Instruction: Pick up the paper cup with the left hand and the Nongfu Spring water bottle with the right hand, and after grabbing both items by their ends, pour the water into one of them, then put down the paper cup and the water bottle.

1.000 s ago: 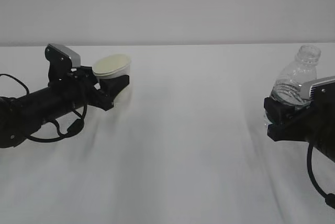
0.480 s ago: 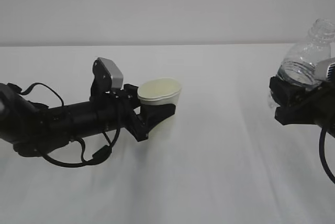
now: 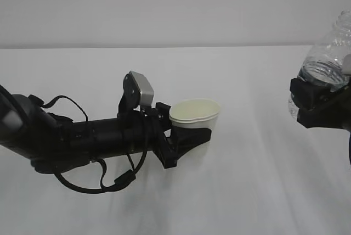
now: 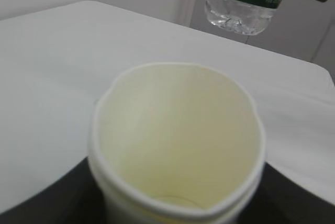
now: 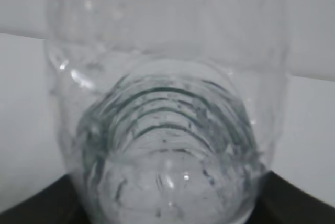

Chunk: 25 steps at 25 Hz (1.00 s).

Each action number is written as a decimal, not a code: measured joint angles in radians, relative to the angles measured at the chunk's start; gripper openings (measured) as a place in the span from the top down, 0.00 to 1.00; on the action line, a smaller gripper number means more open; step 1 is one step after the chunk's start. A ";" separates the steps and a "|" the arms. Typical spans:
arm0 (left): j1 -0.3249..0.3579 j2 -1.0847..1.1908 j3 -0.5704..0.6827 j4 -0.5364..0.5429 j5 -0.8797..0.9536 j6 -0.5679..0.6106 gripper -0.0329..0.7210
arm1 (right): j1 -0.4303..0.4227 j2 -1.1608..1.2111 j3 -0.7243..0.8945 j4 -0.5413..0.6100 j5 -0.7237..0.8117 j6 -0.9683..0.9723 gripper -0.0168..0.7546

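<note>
While upright, paper cup [image 3: 195, 118] within left hand [image 3: 184, 141].

L arm [image 3: 82, 139] stretched low, near-level | L claw [image 3: 184, 139] clamped | R claw [image 3: 318, 103] clamped, raised at edge

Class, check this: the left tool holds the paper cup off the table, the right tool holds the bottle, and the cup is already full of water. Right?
Not quite. The paper cup is empty: the left wrist view shows its dry cream inside. The left tool does hold it, and the right tool holds the bottle.
</note>
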 joint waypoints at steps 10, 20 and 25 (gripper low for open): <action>-0.021 -0.076 0.002 0.032 0.002 -0.053 0.36 | 0.000 -0.154 -0.041 -0.021 0.300 0.018 0.43; -0.054 -0.078 -0.114 0.143 0.002 -0.166 0.36 | 0.000 -0.288 -0.127 -0.062 0.594 0.022 0.43; -0.100 -0.078 -0.149 0.198 0.037 -0.181 0.36 | 0.000 -0.292 -0.153 -0.105 0.730 0.022 0.43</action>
